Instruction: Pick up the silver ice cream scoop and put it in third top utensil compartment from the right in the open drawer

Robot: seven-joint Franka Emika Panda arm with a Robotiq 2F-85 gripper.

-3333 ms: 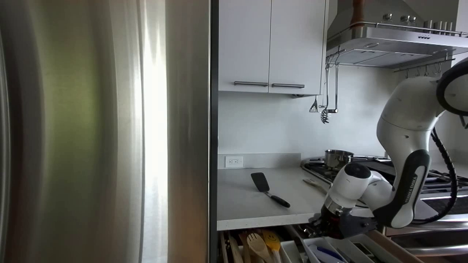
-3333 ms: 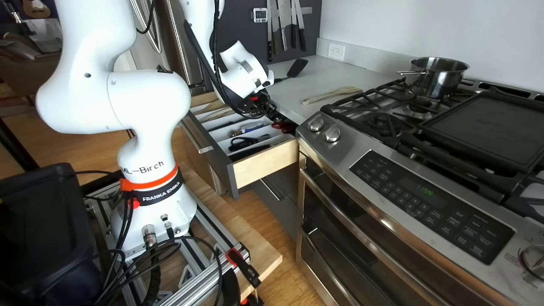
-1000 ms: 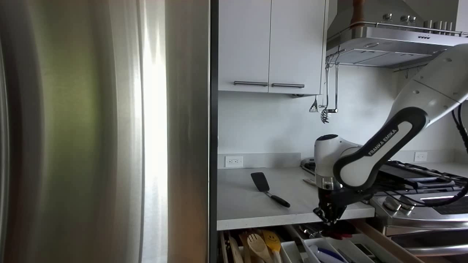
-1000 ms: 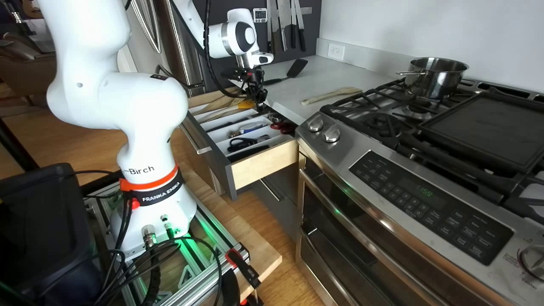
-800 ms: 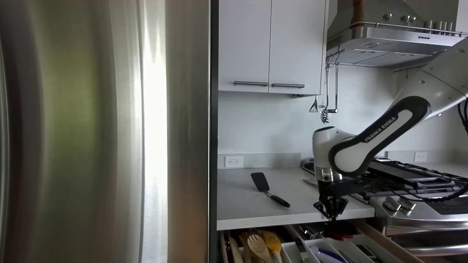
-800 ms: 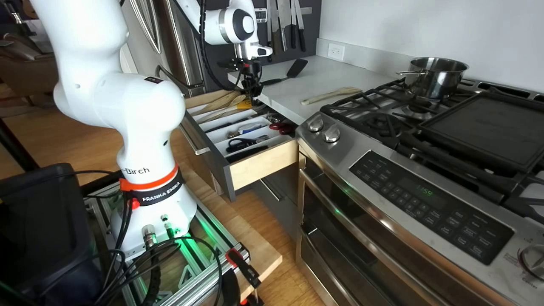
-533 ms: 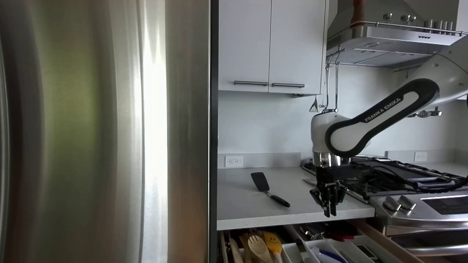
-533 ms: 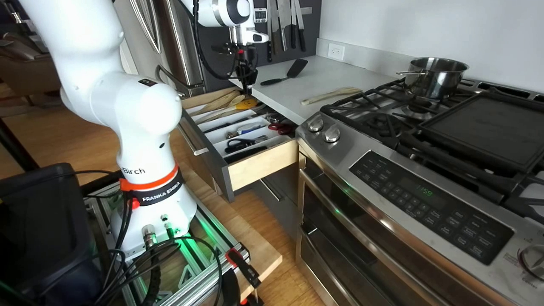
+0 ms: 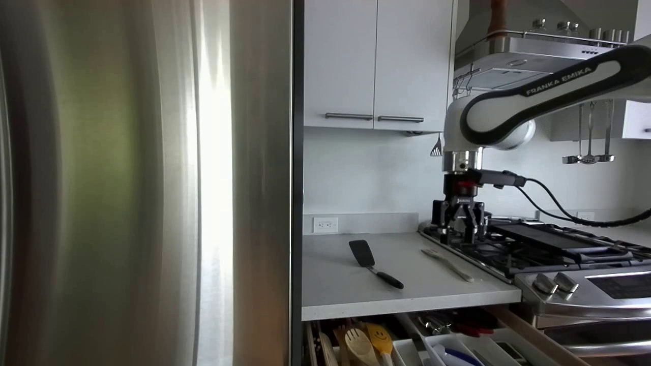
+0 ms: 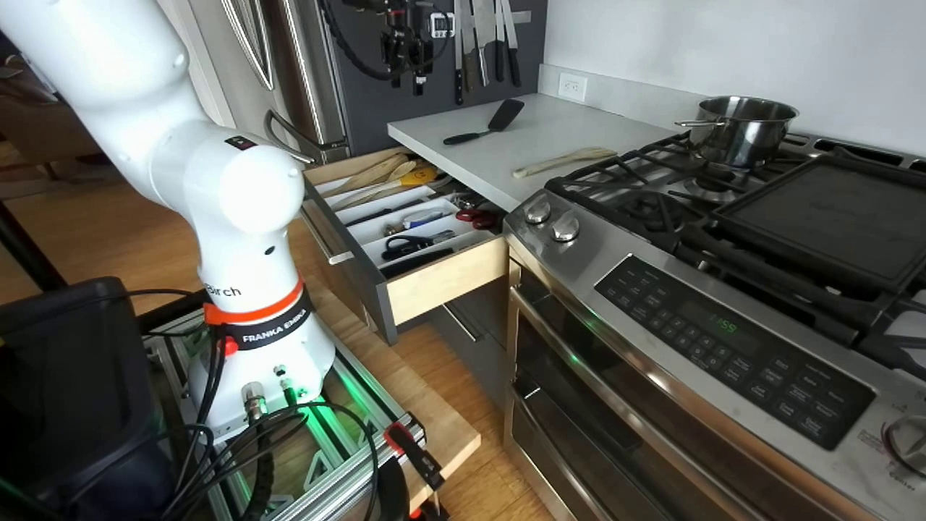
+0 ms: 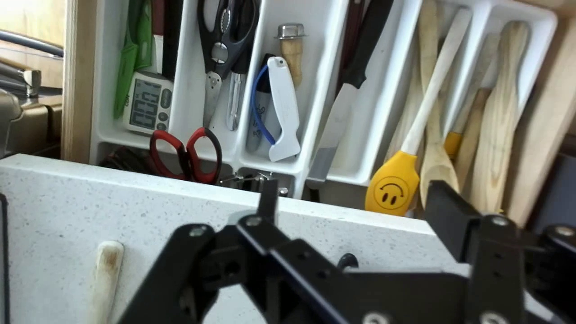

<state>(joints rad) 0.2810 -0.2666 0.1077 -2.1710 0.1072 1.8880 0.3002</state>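
My gripper (image 9: 456, 240) hangs high above the counter, seen in both exterior views, with its fingers apart and nothing between them. In the wrist view the gripper (image 11: 355, 191) stands wide over the counter's edge. The open drawer (image 10: 448, 278) lies below, with a white divided tray (image 11: 407, 45) holding many utensils. Shiny silver metal pieces (image 11: 259, 178) sit in a back compartment, partly covered by the counter. They also show as a silver cluster (image 9: 435, 323) in an exterior view. Whether the silver ice cream scoop is among them I cannot tell.
On the counter (image 9: 330, 284) lie a black spatula (image 9: 362, 254) and a wooden utensil (image 10: 564, 163). A stove with a steel pot (image 10: 749, 134) stands beside it. Red-handled scissors (image 11: 204, 157) rest across a divider. Knives (image 10: 485, 43) hang on the dark wall.
The gripper has risen from down at the drawer to well above the counter. Its fingers, close together half a second ago, have spread apart. The silver pieces at the drawer's back remain there.
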